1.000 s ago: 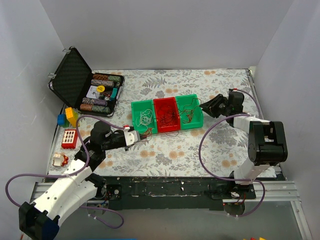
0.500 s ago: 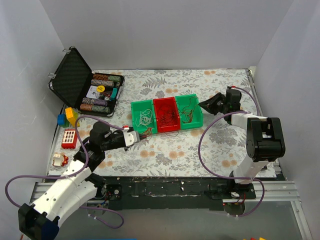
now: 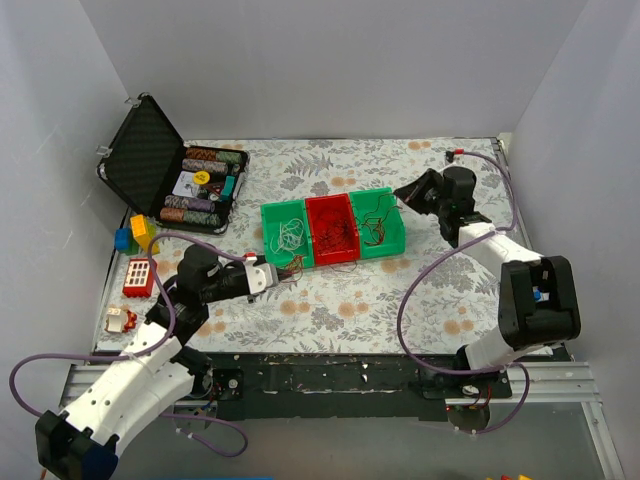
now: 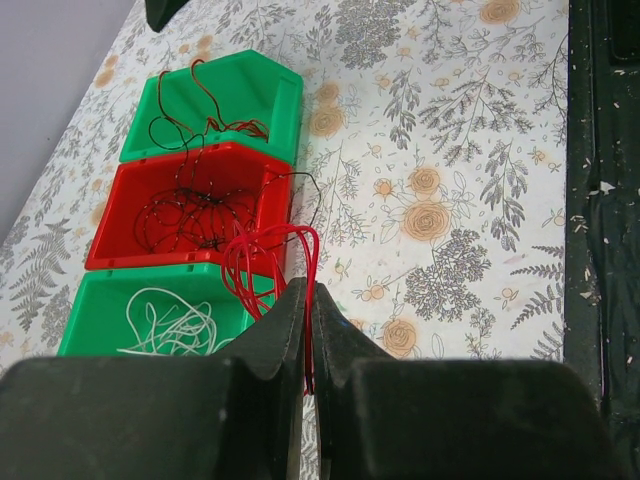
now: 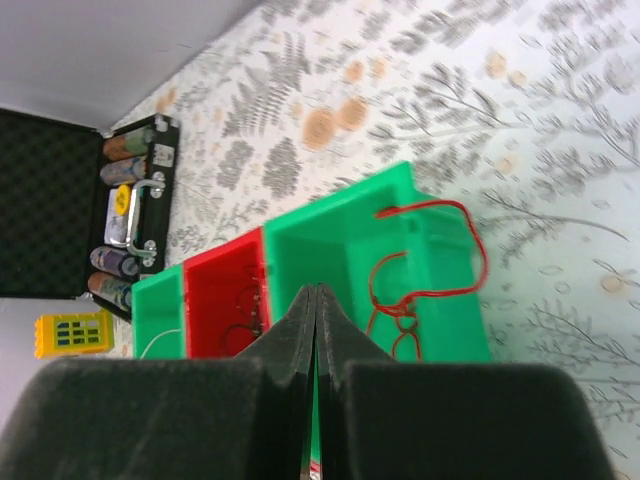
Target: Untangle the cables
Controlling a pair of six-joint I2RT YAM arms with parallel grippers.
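Note:
Three small bins stand in a row: a green bin (image 3: 285, 232) with pale wires (image 4: 170, 325), a red bin (image 3: 333, 230) with dark tangled wires (image 4: 195, 210), and a green bin (image 3: 378, 222) with red and dark wires (image 5: 420, 290). My left gripper (image 3: 276, 273) is shut on several loops of thin red wire (image 4: 268, 262) just in front of the bins, and its tip shows in the left wrist view (image 4: 307, 292). My right gripper (image 3: 405, 190) is shut and empty. It hovers by the far right corner of the right green bin (image 5: 316, 290).
An open black case (image 3: 150, 150) with poker chips stands at the back left. Yellow and blue blocks (image 3: 137, 234), a red toy (image 3: 139, 275) and a small object (image 3: 120, 320) lie along the left edge. White walls close the sides and back.
My right gripper has moved away from me, toward the back of the right green bin, and has closed. My left gripper has barely moved and still holds the red wire.

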